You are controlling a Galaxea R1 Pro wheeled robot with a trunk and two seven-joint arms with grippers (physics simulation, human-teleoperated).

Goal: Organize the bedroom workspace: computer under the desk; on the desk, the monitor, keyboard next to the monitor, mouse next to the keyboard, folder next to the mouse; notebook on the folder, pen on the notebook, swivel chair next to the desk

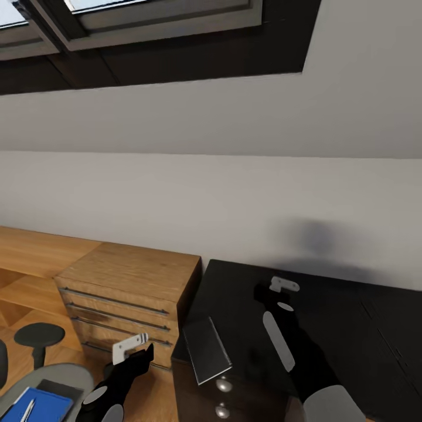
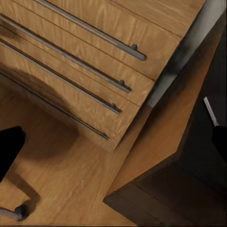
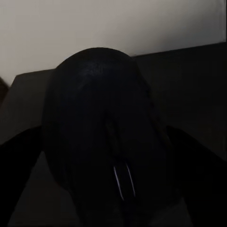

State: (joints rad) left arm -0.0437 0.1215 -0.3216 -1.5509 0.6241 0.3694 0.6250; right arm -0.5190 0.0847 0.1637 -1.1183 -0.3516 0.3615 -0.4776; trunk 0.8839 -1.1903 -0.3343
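Mouse point(image 3: 101, 137) fills my right wrist view, clamped in my right gripper point(image 1: 280, 288) above the black tabletop point(image 1: 351, 316); I'd lower slowly, release flat. Left gripper point(image 1: 136, 344) hangs parted beside the wooden drawer chest point(image 1: 126, 293)

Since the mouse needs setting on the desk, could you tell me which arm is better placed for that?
The right. Its claw hangs over the black desk, and its wrist view shows the mouse close between the fingers. The left claw is low by the wooden drawer chest.

The dark mouse point(image 3: 101, 137) looms close above the desk point(image 3: 189, 80), seemingly between the pincer's fingers.
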